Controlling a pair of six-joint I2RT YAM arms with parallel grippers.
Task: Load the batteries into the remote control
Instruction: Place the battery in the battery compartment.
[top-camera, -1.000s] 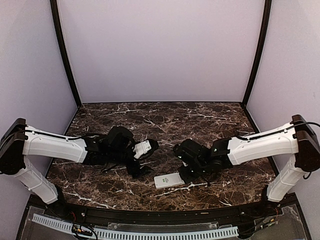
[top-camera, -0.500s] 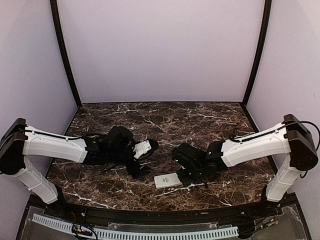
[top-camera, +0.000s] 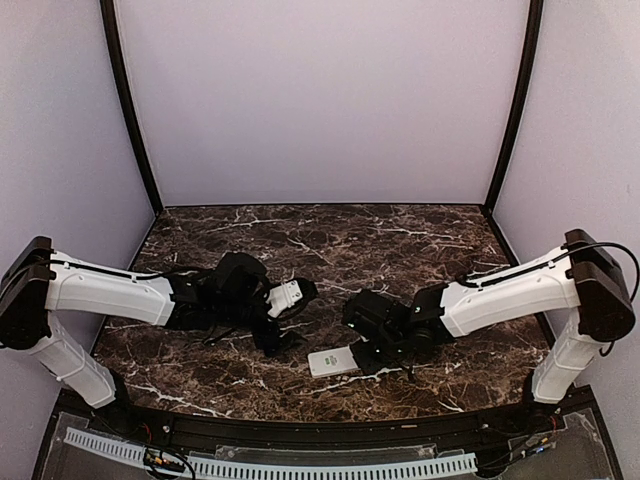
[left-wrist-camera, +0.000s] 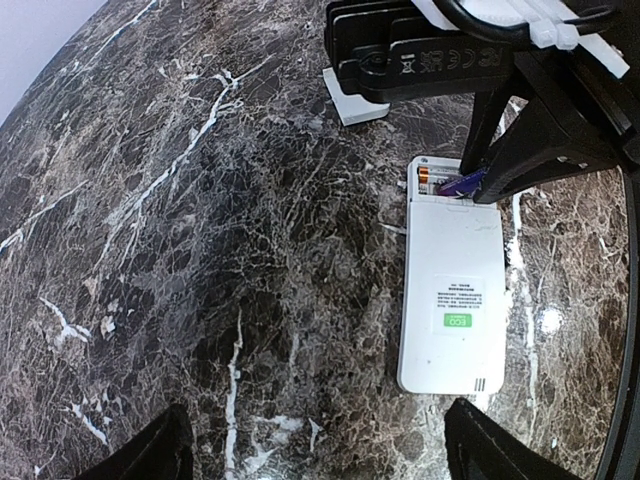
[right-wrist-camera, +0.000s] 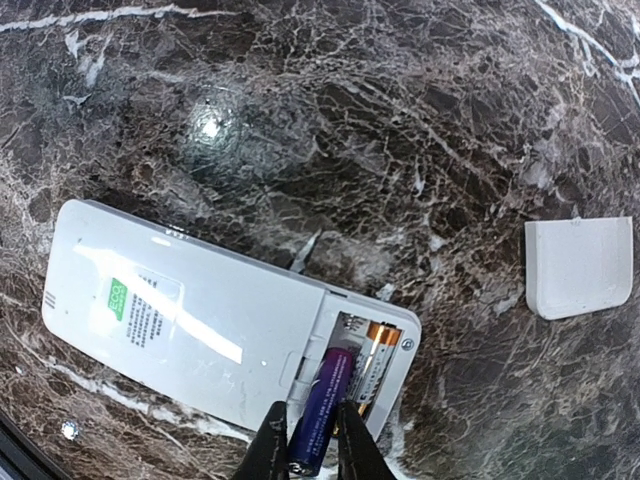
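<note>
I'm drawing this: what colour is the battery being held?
Purple. The battery shows best in the right wrist view.

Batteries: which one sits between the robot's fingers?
The purple battery, angled into the open bay of the remote control; the copper battery lies beside it, already seated.

Your left arm (top-camera: 100, 290) reaches in from its base at the left toward the middle. The forearm lies low and nearly level, and the wrist is turned so that the left gripper (left-wrist-camera: 320, 458) faces down and across toward the other arm. Its jaws stand wide apart, and only the two dark fingertips (left-wrist-camera: 150, 455) show, at the bottom corners of the wrist view. Your right arm (top-camera: 510, 288) mirrors it, reaching in from the right with the wrist pitched down. The right gripper (right-wrist-camera: 312, 455) points steeply downward. Its fingers (right-wrist-camera: 272, 452) sit close together with a battery (right-wrist-camera: 322, 405) between them, but you cannot tell whether they press on it.
</note>
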